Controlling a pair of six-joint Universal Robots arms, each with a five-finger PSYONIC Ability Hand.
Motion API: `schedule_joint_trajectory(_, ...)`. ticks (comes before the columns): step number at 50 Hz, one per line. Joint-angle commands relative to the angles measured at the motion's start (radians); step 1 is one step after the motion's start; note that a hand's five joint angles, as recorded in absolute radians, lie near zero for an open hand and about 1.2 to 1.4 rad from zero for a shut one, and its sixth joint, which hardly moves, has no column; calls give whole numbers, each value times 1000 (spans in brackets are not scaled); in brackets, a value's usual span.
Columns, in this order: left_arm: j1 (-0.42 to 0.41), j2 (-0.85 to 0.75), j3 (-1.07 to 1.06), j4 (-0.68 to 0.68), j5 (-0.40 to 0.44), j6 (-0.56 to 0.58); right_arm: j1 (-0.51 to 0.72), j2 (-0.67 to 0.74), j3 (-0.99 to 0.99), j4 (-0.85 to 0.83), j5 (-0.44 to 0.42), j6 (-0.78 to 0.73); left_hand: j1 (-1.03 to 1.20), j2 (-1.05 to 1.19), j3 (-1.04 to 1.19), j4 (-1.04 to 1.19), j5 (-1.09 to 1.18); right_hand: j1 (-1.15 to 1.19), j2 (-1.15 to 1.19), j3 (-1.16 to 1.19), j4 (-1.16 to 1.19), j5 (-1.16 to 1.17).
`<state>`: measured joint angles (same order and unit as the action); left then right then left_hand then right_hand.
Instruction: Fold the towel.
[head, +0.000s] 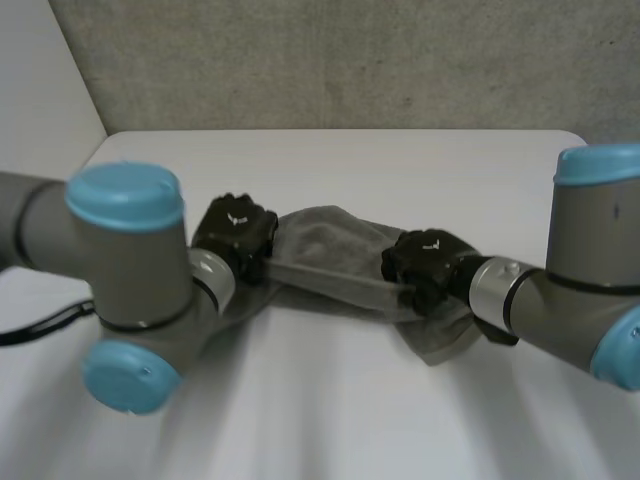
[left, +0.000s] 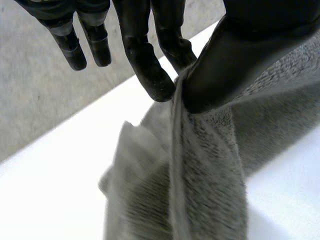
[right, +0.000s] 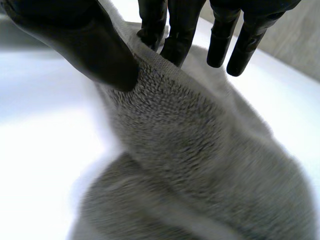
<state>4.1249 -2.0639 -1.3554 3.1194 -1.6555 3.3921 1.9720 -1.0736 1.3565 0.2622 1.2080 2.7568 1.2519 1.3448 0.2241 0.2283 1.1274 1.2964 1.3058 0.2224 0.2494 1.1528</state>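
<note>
Head view: the white tabletop (head: 400, 170) stretches wide, with open surface from the towel to the rounded far edge and more on the near side. The grey towel (head: 325, 245) lies bunched at the middle, a taut fold drawn between the two arms and a loose end slumped under the right one. The left robot hand (head: 235, 232) has the towel's left edge pinched between thumb and fingers, its other fingers straight and free. The right robot hand (head: 428, 262) pinches the right edge likewise, thumb pressed against fingers on the hem.
</note>
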Motion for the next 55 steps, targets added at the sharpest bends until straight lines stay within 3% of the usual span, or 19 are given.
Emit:
schedule_joint_trajectory(1,38,-36,166,1,109,81,7,79,-265,-7,-1,-63,144,52,-50,-54,94,100,90,-48,-75,69)
schedule_joint_trajectory(6,32,-90,369,80,128,87,50,98,-531,-136,67,-55,144,52,-50,-54,94,100,90,-48,-75,69)
schedule_joint_trajectory(7,26,-85,419,112,129,87,65,78,-575,-214,120,-51,144,52,-50,-54,94,100,90,-48,-75,69)
schedule_joint_trajectory(10,12,-29,472,180,131,81,79,-15,-571,-393,206,-42,144,52,-50,-54,94,100,90,-48,-75,69)
schedule_joint_trajectory(15,15,146,415,296,137,79,71,-199,-417,-553,181,-19,144,52,-50,-54,94,100,90,-48,-75,69)
schedule_joint_trajectory(21,40,251,251,357,219,82,51,-273,-210,-546,85,-16,144,52,-50,-54,94,100,90,-48,-75,69)
schedule_joint_trajectory(27,80,257,91,340,264,90,50,-273,-74,-469,58,-45,144,52,-50,-54,94,100,90,-48,-75,69)
schedule_joint_trajectory(33,95,240,-136,275,279,133,53,-253,130,-388,35,-190,144,52,-50,-54,94,100,90,-48,-75,69)
schedule_joint_trajectory(39,61,176,-312,265,278,251,70,-134,262,-357,18,-336,144,52,-50,-54,94,100,90,-48,-75,69)
schedule_joint_trajectory(45,-41,67,-312,265,260,257,94,-46,254,-359,54,-307,144,52,-50,-54,94,100,90,-48,-75,69)
schedule_joint_trajectory(47,-51,54,-309,266,255,256,100,-46,245,-357,73,-281,144,52,-50,-54,94,30,21,-48,-75,0)
schedule_joint_trajectory(48,-52,47,-307,268,243,256,105,-46,239,-357,87,-249,144,52,-50,-54,94,-243,-252,-48,-75,-274)
schedule_joint_trajectory(49,-52,47,-307,268,243,256,105,-46,239,-357,87,-249,144,52,-50,-54,94,-246,-255,-48,-75,-276)
schedule_joint_trajectory(50,-54,44,-307,269,229,256,108,-48,237,-357,96,-215,136,43,-50,-54,86,-571,-580,-48,-75,-602)
schedule_joint_trajectory(51,-52,42,-307,269,211,256,108,-49,237,-357,100,-183,-82,-175,-50,-54,-132,-885,-895,-48,-75,-916)
schedule_joint_trajectory(52,-52,42,-307,269,210,256,108,-49,237,-357,101,-183,-84,-177,-50,-54,-134,-888,-898,-48,-75,-919)
schedule_joint_trajectory(53,-55,41,-307,271,194,256,107,-49,236,-356,105,-154,-215,-308,-50,-54,-265,-1122,-1131,-48,-75,-1153)
schedule_joint_trajectory(55,-52,41,-307,272,174,254,107,-52,236,-356,107,-121,-340,-432,-50,-54,-390,-1122,-1131,-48,-75,-1153)
